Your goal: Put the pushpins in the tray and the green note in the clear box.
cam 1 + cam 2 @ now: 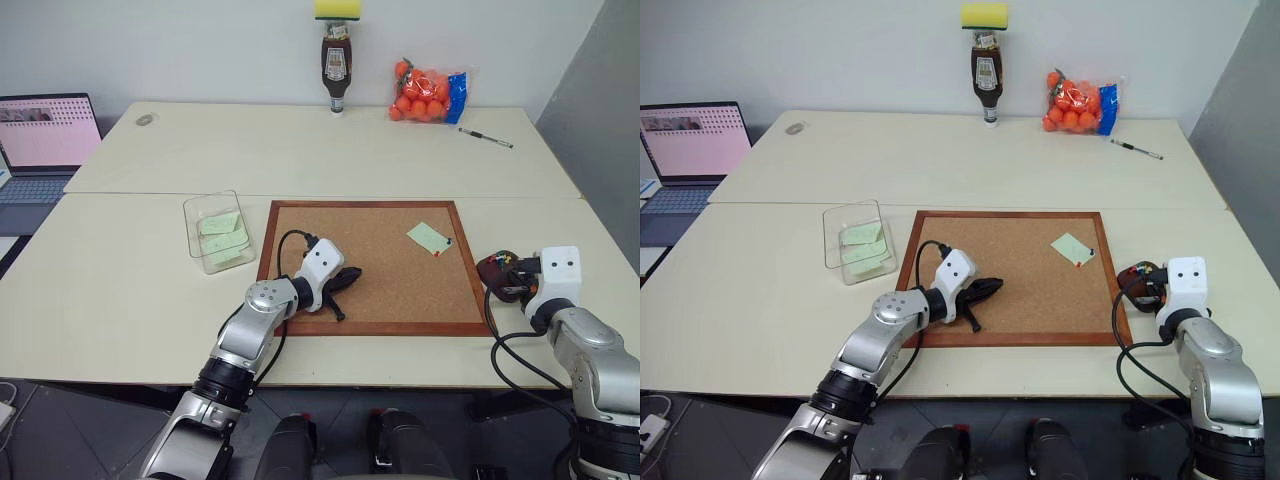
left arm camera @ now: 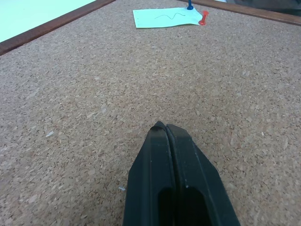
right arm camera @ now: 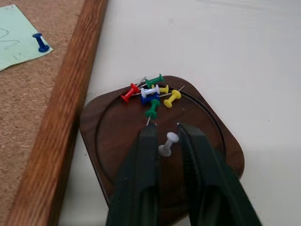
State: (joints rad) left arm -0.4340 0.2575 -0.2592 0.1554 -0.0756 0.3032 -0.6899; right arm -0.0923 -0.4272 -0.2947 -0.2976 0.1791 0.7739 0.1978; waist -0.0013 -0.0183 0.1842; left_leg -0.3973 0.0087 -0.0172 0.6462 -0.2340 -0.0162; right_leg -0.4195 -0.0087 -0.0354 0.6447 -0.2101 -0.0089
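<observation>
Over the tray [image 3: 162,155], a small dark dish on the desk [image 1: 130,300] at three o'clock of the cork board [image 1: 370,265], my right pincer [image 3: 167,141] hung with its fingers slightly parted, a white pushpin [image 3: 167,143] lying loose between them, released rather than gripped as I judged it. At twelve o'clock from it on the tray lay a cluster of pushpins [image 3: 153,94], red, green, blue, white and yellow. My left pincer [image 2: 164,129] rested fully closed and empty just over the cork.

One green note [image 1: 428,237] sat on the board toward two o'clock, pinned at its corner by a red pin [image 2: 203,19] and a blue pin [image 3: 41,42]. The clear box [image 1: 218,232], at nine o'clock of the board, already held green slips.

I judged the pins light, hard and slippery, best pinched across the plastic head. The note looked thin and floppy, best taken by a free edge once unpinned. The board's raised wooden frame [image 3: 56,127] stood between cork and tray; the desk beyond lay broadly open.
</observation>
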